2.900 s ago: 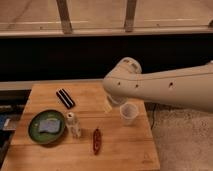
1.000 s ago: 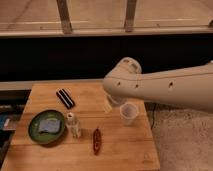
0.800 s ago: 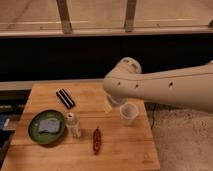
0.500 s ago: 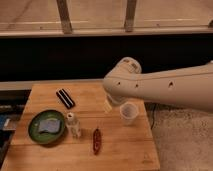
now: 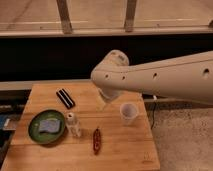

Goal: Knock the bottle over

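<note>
The bottle is small, slim and clear with a white cap. It stands upright on the wooden table, just right of a green plate. My gripper hangs below the big white arm, above the table's back middle. It is up and to the right of the bottle and well apart from it. The arm's bulk hides most of the gripper.
A clear plastic cup stands right of centre. The green plate holds a blue sponge. A black bar lies at the back left. A red object lies to the right of the bottle. A dark wall is behind the table.
</note>
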`<state>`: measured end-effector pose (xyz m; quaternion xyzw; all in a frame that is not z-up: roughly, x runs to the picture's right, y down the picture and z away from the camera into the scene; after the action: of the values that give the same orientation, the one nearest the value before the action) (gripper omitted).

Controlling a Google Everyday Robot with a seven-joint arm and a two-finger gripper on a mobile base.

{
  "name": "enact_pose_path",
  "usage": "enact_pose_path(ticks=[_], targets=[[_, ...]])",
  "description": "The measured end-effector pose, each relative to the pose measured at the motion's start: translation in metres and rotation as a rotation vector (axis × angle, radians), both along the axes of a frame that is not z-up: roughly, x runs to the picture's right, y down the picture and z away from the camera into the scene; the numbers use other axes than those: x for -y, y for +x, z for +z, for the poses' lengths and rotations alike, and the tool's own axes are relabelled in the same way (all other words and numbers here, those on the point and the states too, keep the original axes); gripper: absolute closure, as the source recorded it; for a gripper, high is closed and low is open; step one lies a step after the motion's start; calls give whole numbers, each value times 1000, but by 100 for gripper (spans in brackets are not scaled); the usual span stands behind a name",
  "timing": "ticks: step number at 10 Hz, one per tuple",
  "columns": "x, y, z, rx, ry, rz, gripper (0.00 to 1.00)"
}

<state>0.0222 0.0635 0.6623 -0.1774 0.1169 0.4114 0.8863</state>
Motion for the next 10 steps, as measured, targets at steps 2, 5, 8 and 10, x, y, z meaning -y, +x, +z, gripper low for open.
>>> enact_pose_path(ticks=[2, 5, 8, 10], targets=[[-25, -21, -6, 1, -19, -21, 24], [-57, -55, -11, 60, -90, -9, 24], [-58, -54, -11, 58, -93, -10, 24], [-58, -56, -10, 62, -97, -15, 24]])
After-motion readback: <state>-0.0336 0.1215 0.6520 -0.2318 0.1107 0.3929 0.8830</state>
